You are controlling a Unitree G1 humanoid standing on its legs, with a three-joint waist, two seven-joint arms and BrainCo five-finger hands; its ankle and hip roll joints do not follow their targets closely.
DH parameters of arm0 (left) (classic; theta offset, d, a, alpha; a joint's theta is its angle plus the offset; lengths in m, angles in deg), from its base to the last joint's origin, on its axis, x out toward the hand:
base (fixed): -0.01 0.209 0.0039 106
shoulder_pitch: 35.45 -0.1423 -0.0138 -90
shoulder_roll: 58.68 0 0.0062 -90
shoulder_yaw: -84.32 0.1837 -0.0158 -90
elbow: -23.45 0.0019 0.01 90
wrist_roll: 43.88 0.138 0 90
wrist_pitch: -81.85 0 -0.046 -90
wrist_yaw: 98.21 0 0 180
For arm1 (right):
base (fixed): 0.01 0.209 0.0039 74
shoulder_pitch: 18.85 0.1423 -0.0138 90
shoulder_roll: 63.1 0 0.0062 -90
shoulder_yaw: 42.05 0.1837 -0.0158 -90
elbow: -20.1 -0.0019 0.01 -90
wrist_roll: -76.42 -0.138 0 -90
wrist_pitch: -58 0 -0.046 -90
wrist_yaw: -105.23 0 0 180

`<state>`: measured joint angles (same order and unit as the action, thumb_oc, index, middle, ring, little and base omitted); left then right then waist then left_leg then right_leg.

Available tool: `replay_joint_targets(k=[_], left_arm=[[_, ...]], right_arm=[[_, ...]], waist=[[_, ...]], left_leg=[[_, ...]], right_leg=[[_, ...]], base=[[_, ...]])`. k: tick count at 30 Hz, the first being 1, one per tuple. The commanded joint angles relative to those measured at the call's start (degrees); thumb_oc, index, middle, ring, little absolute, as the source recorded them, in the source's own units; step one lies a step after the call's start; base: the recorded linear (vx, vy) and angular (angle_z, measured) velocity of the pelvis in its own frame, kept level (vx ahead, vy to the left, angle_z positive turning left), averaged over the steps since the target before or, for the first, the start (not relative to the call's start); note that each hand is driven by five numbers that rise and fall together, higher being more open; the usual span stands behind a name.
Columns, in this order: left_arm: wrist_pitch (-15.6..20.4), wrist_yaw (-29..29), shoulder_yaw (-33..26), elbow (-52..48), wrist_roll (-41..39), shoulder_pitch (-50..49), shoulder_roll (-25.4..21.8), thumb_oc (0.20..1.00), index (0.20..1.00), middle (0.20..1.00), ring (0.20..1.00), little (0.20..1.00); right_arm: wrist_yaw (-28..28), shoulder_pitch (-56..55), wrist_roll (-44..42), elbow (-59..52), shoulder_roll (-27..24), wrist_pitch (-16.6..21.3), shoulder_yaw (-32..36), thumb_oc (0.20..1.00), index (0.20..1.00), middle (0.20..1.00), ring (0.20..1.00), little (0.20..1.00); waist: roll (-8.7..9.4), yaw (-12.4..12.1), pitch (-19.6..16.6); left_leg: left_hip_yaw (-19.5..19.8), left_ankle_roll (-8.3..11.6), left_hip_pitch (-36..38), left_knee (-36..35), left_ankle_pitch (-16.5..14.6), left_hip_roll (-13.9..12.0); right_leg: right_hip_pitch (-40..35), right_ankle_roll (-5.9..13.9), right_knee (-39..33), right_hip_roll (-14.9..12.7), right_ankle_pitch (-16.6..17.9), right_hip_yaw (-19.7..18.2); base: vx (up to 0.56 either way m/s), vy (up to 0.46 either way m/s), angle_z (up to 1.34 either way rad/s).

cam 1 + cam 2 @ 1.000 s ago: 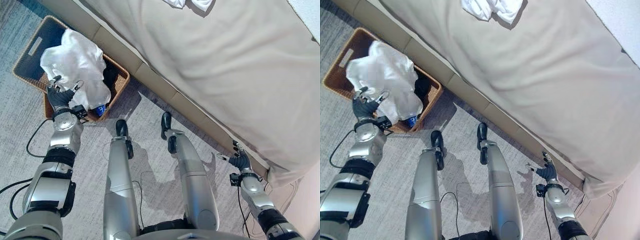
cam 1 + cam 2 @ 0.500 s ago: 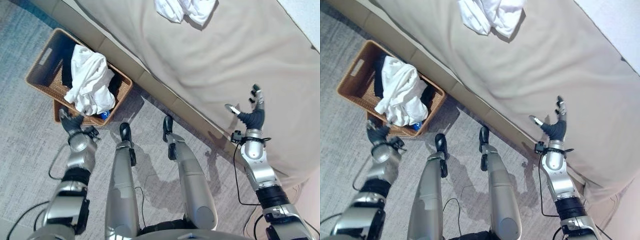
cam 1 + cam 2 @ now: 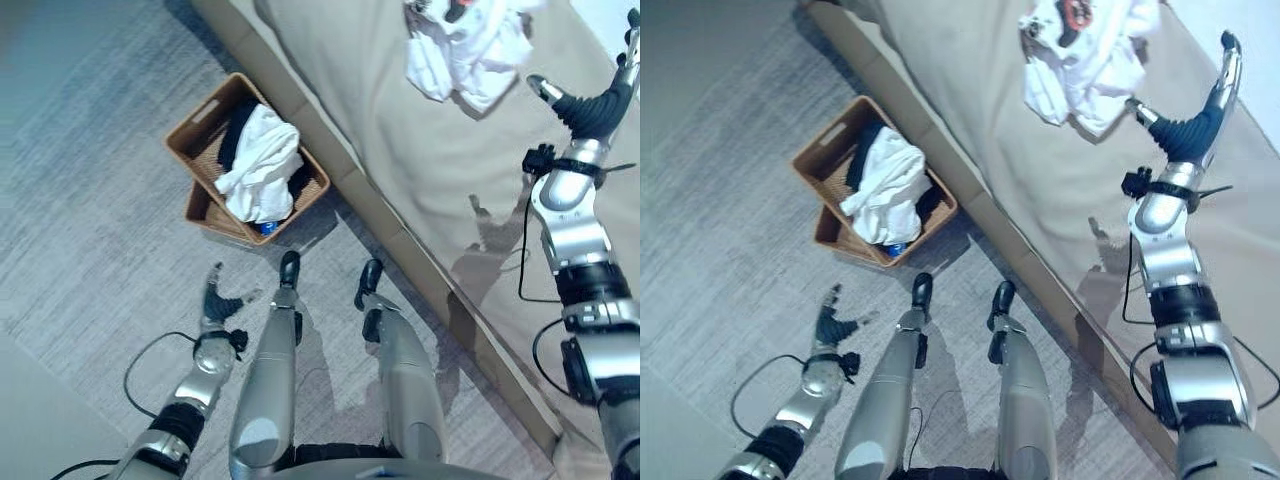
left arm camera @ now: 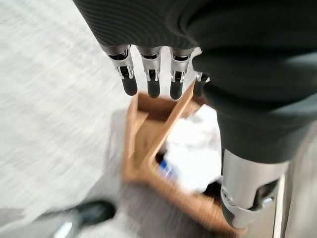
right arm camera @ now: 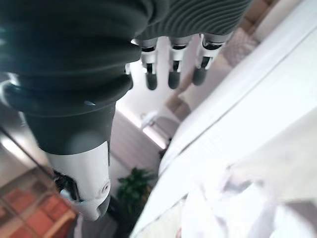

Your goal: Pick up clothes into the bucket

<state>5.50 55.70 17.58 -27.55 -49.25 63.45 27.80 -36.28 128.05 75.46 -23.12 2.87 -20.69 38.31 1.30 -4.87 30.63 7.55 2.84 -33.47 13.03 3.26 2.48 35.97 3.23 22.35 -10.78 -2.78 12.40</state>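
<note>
No words, numbers or signs can be read anywhere here. The white clothes [image 3: 1080,55] on the bed [image 3: 1060,190] in the upper right of the frame have a small red and dark patch on them, but it is too small to tell if it is print. A little blue thing [image 3: 265,228] sits in the basket [image 3: 205,165] in the upper left middle, and it is too tiny to read too.
</note>
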Motion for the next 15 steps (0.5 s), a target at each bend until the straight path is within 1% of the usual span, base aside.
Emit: replay_joint_targets(k=[1, 2, 3, 4, 5, 7, 8, 9, 10, 11, 12, 13, 15], left_arm=[[1.81, 3.94, 4.5, -2.11, 3.38, -2.84, -0.68, 1.0, 1.0, 1.0, 1.0, 1.0], [1.81, 3.94, 4.44, -2.1, 3.36, -2.79, -0.52, 1.0, 1.0, 1.0, 1.0, 1.0], [2.36, 4.96, 6.15, -2.68, 1.91, -2.97, -0.3, 1.0, 1.0, 1.0, 1.0, 1.0], [2.34, 4.97, 6.1, -2.7, 1.88, -2.94, -0.18, 1.0, 1.0, 1.0, 1.0, 1.0], [2.99, 5.62, 6.53, -3.85, -0.87, -3.51, 0.07, 1.0, 1.0, 1.0, 1.0, 1.0], [3.57, 6.21, 6.6, -5.18, -3.74, -3.59, 0.45, 1.0, 1.0, 1.0, 1.0, 1.0], [3.54, 6.25, 6.56, -5.23, -3.81, -3.54, 0.57, 1.0, 1.0, 1.0, 1.0, 1.0], [4.14, 6.44, 6.9, -6.94, -4.93, -3.47, 0.12, 1.0, 1.0, 1.0, 1.0, 1.0], [4.1, 6.46, 6.86, -7.01, -4.97, -3.41, 0.19, 1.0, 1.0, 1.0, 1.0, 1.0], [4.52, 6.18, 6.56, -8.51, -6.25, -3.6, -0.18, 1.0, 1.0, 1.0, 1.0, 1.0], [4.49, 6.19, 6.53, -8.55, -6.27, -3.55, -0.13, 1.0, 1.0, 1.0, 1.0, 1.0], [4.86, 5.99, 6.42, -10.24, -7.73, -3.75, -0.41, 1.0, 1.0, 1.0, 1.0, 1.0], [4.85, 6.15, 6.26, -11.14, -8.49, -3.85, -0.39, 1.0, 1.0, 1.0, 1.0, 1.0]], right_arm=[[-0.85, 8.11, -4.09, 6.59, -10.32, -1.0, -6.65, 1.0, 1.0, 1.0, 1.0, 1.0], [-0.92, 8.57, -4.23, 6.95, -10.38, -0.85, -7.06, 1.0, 1.0, 1.0, 1.0, 1.0], [-3.27, 13.6, -4.58, 13.66, -12.34, -1.77, -11.8, 1.0, 1.0, 1.0, 1.0, 1.0], [-3.35, 13.99, -4.68, 13.94, -12.36, -1.66, -12.15, 1.0, 1.0, 1.0, 1.0, 1.0], [-4.98, 17.76, -4.42, 19.08, -13.74, -2.84, -16.11, 1.0, 1.0, 1.0, 1.0, 1.0], [-6.55, 21.11, -4.13, 22.75, -14.78, -3.6, -19.95, 1.0, 1.0, 1.0, 1.0, 1.0], [-6.64, 21.54, -4.2, 23.0, -14.8, -3.54, -20.34, 1.0, 1.0, 1.0, 1.0, 1.0], [-7.66, 23.96, -3.67, 25.13, -16.02, -4.14, -22.83, 1.0, 1.0, 1.0, 1.0, 1.0], [-7.73, 24.3, -3.72, 25.31, -16.04, -4.09, -23.1, 1.0, 1.0, 1.0, 1.0, 1.0], [-8.26, 26.65, -3.73, 26.84, -16.82, -4.61, -25.31, 1.0, 1.0, 1.0, 1.0, 1.0], [-8.29, 26.87, -3.77, 26.92, -16.82, -4.6, -25.49, 1.0, 1.0, 1.0, 1.0, 1.0], [-9.03, 28.65, -3.49, 28.32, -17.58, -5.02, -27.2, 1.0, 1.0, 1.0, 1.0, 1.0], [-9.04, 29.82, -3.39, 28.7, -17.96, -5.26, -28.2, 1.0, 1.0, 1.0, 1.0, 1.0]], waist=[[-4.19, -0.26, -0.83], [-4.33, -0.1, -0.83], [-5.31, -0.85, -0.83], [-5.41, -0.73, -0.83], [-6.22, -1.51, -0.83], [-7.07, -2.04, -0.83], [-7.19, -1.96, -0.83], [-7.9, -2.49, -0.83], [-7.94, -2.46, -0.83], [-8.38, -3.11, -0.83], [-8.39, -3.1, -0.83], [-8.74, -3.79, -0.83], [-8.87, -3.93, -0.83]], left_leg=[[3.48, -0.35, 2.26, -1.85, 0.11, 1.11], [3.54, -0.34, 2.21, -1.89, 0.14, 1.13], [4.18, -0.17, 2.34, -2.55, 0.67, 1.26], [4.22, -0.16, 2.3, -2.57, 0.69, 1.26], [4.86, 0.15, 3.22, -3.19, -0.06, 1.2], [5.43, 0.21, 2.69, -3.77, 0.41, 1.21], [5.43, 0.22, 2.6, -3.78, 0.42, 1.22], [5.77, 0.33, 1.61, -3.89, 0.82, 1.19], [5.74, 0.34, 1.49, -3.86, 0.82, 1.21], [6.21, 0.32, -0.03, -3.69, 1.02, 1.17], [6.16, 0.33, -0.14, -3.66, 1.01, 1.19], [6.66, 0.33, -1.93, -3.38, 1.17, 1.18], [6.68, 0.35, -2.91, -3.15, 1.16, 1.23]], right_leg=[[-3.09, 3.04, 3.46, -3.81, -1.99, 1.64], [-3.04, 3.04, 3.49, -3.83, -2.02, 1.7], [-2.99, 2.83, 4.15, -4.18, -2.6, 2.28], [-2.94, 2.82, 4.17, -4.19, -2.61, 2.31], [-3.0, 3.09, 5.69, -4.44, -4.92, 2.05], [-1.49, 2.97, 6.89, -4.69, -5.53, 2.09], [-1.35, 2.96, 6.98, -4.71, -5.57, 2.08], [0.35, 2.84, 7.99, -4.68, -6.03, 1.96], [0.54, 2.83, 8.12, -4.71, -6.07, 1.91], [3.0, 2.75, 9.41, -4.6, -6.43, 1.43], [3.18, 2.74, 9.53, -4.62, -6.46, 1.36], [5.71, 2.89, 10.85, -4.71, -6.67, 1.16], [6.87, 2.9, 11.46, -4.81, -6.86, 0.89]], base=[[0.02, -0.045, 0.42], [0.03, -0.086, 0.39], [0.02, -0.042, 0.28], [0.11, -0.135, 0.25], [0.1, -0.108, 0.16], [0.06, -0.104, 0.3], [0.02, -0.091, 0.3], [0.0, -0.049, 0.12], [0.02, -0.091, 0.07], [0.02, -0.044, 0.02], [0.03, -0.101, -0.02], [0.01, -0.081, -0.03], [0.01, -0.065, 0.02]])
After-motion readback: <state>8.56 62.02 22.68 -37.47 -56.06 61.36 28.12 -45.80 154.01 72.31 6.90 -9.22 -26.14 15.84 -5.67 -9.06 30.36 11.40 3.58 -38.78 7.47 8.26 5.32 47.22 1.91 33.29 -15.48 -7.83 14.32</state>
